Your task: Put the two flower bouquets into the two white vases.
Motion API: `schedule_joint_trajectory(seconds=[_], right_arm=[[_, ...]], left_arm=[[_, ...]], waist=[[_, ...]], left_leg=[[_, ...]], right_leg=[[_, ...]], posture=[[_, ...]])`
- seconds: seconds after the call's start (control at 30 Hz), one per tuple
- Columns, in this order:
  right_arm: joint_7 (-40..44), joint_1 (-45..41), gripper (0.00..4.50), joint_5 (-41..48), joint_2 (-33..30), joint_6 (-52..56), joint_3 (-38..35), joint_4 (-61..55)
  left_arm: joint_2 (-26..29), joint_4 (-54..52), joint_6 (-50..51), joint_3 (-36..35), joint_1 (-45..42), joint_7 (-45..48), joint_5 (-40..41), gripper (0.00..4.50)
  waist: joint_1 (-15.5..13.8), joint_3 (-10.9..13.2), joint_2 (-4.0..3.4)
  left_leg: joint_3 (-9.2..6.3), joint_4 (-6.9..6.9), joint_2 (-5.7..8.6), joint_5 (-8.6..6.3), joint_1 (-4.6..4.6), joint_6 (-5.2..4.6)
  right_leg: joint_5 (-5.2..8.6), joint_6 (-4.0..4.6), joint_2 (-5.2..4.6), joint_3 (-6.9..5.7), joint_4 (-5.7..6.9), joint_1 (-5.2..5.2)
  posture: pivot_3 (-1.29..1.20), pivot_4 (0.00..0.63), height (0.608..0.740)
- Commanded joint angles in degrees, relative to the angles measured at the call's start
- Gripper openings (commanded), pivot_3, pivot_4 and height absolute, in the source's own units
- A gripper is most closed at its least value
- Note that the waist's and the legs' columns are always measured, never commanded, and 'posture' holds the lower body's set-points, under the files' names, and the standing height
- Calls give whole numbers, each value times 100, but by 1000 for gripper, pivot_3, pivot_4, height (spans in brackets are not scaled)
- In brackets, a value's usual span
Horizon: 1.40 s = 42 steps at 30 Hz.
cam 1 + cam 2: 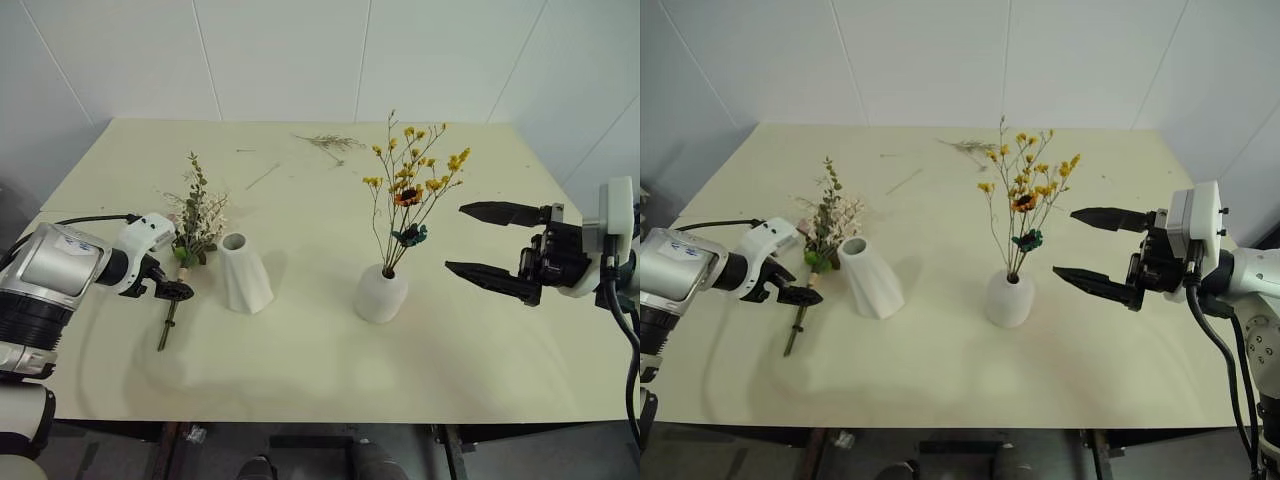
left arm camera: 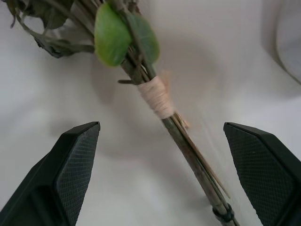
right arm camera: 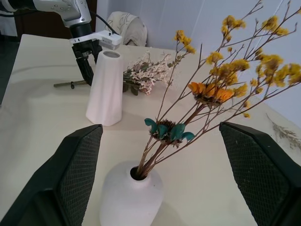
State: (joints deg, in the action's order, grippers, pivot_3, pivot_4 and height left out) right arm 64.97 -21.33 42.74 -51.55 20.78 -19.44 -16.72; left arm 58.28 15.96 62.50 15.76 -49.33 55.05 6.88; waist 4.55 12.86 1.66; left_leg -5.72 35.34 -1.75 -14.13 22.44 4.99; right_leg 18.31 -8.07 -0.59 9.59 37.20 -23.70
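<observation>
The bouquet of thin brown stems with yellow-orange blooms [image 1: 410,185] stands upright in the short rounded white vase [image 1: 381,293] at mid-table. The taller tapered white vase [image 1: 244,272] stands to its left with nothing in it. Beside that vase, the bouquet of green leaves and pale sprigs [image 1: 195,225] lies flat on the table, its tied stems [image 2: 162,106] pointing toward the front edge. My left gripper [image 1: 165,285] hovers open over those stems, one finger on each side, not touching. My right gripper [image 1: 455,237] hangs open and empty, just right of the short vase.
A loose dried twig [image 1: 330,143] lies near the back edge of the cream table [image 1: 480,360], and a thin stick [image 1: 262,177] lies left of it. A white wall stands behind the table.
</observation>
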Motion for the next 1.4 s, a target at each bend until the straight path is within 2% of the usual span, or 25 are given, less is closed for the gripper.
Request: schedule_joint_trajectory(seconds=[0.03, 0.23, 0.33, 0.73, 0.83, 0.93, 1.1, 1.17, 1.27, 1.4], right_arm=[[38, 83, 4195, 262, -122, -5, -372, -468], [98, 3, 4195, 773, -504, 400, -728, -693], [82, -7, 4236, 945, -614, 553, -833, -778], [-42, -256, 4236, 930, -710, 710, -563, -731], [-62, -386, 4236, 852, -678, 694, -447, -627], [-114, -507, 4236, 668, -612, 593, -334, -417], [-249, -548, 4236, 524, -436, 552, -205, -346], [-313, -547, 4236, 485, -362, 552, -183, -354], [-381, -558, 4236, 416, -269, 534, -163, -314], [-420, -590, 4236, 327, -179, 510, -156, -228]], left_arm=[[-189, 239, -11, -130, -176, -169, -94, 4500], [-621, 627, -87, -177, -102, -334, -109, 4500], [-687, 1181, -577, -269, -83, -451, -240, 3918], [-828, 1727, -1058, -646, -99, -544, -358, 176], [-854, 1904, -1395, -929, -202, -647, -307, 72], [-897, 2216, -2125, -1506, -361, -609, 2, 72], [-1125, 2507, -3362, -2889, -725, -712, 871, 72], [-1143, 2508, -3567, -3238, -854, -753, 1105, 72], [-1287, 2196, -3865, -3902, -987, -212, 1889, 72], [-1551, 1576, -3578, -4514, -1032, 213, 2929, 72]], waist=[[-11, 0, 0], [-56, 0, 0], [-59, -1, -2], [-20, -2, -3], [-20, -2, -3], [-20, -2, -1], [-74, 1, 4], [-111, 1, 3], [-119, 1, 3], [-140, 1, 3]], left_leg=[[-1, 0, 0, 0, 0, 0], [-3, 16, 2, 0, -8, 0], [-2, 32, 3, 0, -18, 0], [2, 61, 4, 0, -18, -1], [2, 62, 4, 0, -17, -1], [1, 64, 4, 0, -13, -1], [-4, 62, 4, 0, 8, 0], [-5, 62, 4, -2, 19, 1], [-5, 59, 3, -5, 27, 1], [-5, 64, 3, -5, 30, 1]], right_leg=[[0, 0, 0, -1, 2, 0], [0, 0, -1, -1, 15, 9], [0, 0, 1, -1, 21, 22], [-5, -9, 1, 6, 22, 33], [-5, -10, 0, 7, 22, 33], [-6, -11, 1, 6, 22, 29], [-10, -15, -1, 1, 21, 12], [-10, -16, -3, -1, 21, 2], [-10, -16, -5, -1, 18, -6], [-10, -16, -6, -4, 20, -5]], posture=[[0, 150, 740], [0, 150, 740], [0, 150, 740], [0, 150, 740], [0, 150, 740], [0, 150, 740], [0, 150, 740], [0, 150, 740], [0, 150, 740], [0, 150, 740]])
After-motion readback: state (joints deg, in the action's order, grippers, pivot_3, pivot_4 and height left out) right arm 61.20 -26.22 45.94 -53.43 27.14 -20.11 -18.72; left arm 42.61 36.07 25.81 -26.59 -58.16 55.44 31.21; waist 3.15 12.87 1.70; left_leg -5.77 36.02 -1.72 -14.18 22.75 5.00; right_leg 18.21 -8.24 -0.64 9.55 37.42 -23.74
